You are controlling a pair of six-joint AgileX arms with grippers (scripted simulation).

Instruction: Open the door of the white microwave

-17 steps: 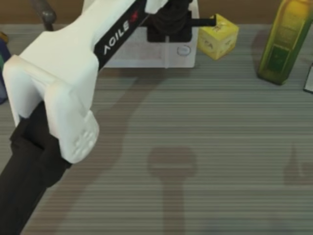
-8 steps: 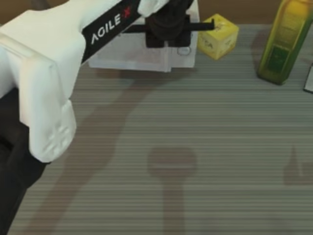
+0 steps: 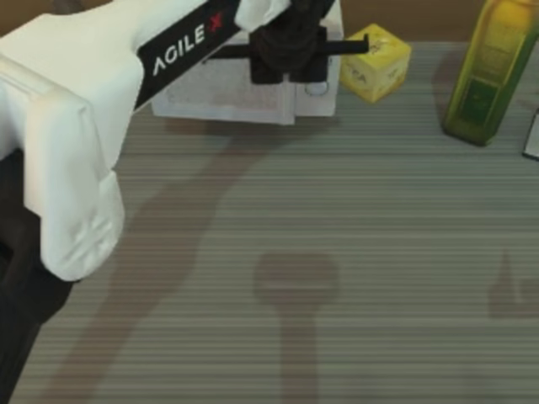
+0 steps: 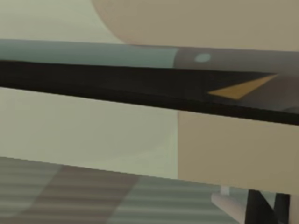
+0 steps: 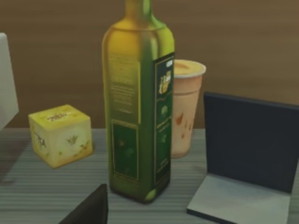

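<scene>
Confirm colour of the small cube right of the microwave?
Yellow, with faint printed markings on its faces. The cube shows best in the right wrist view.

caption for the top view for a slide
Left gripper at the white microwave door's right edge; yellow cube and bottle nearby.
</scene>
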